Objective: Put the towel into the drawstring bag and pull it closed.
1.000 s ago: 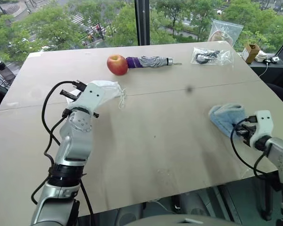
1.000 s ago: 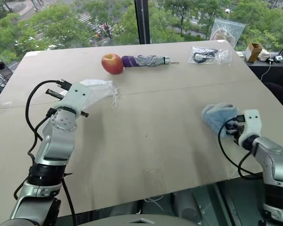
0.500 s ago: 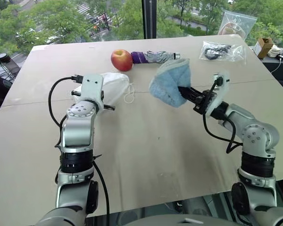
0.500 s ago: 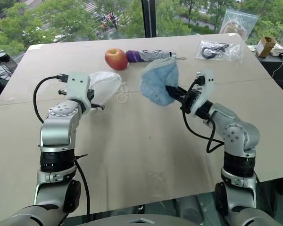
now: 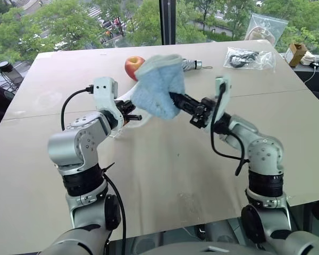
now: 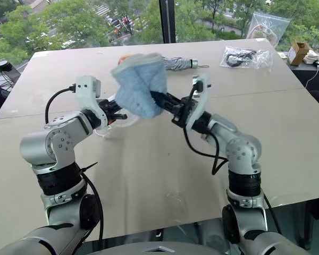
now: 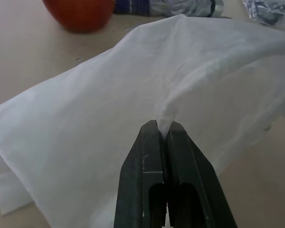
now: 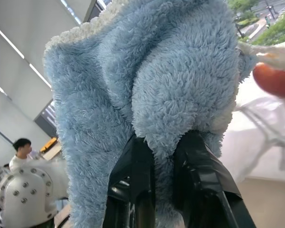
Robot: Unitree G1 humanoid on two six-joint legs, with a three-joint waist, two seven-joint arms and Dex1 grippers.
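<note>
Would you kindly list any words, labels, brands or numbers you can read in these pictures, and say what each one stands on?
None: no text can be read on anything here.
The small cardboard box at the table's far right corner: any print is too small to read.
The clear plastic bags: no legible label.
The towel, the drawstring bag, the apple and the folded umbrella: no lettering shows.

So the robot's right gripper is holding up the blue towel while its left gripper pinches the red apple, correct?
Not quite. The right gripper does hold up the blue towel, but the left gripper pinches the white drawstring bag, not the apple, as the left wrist view shows.
</note>
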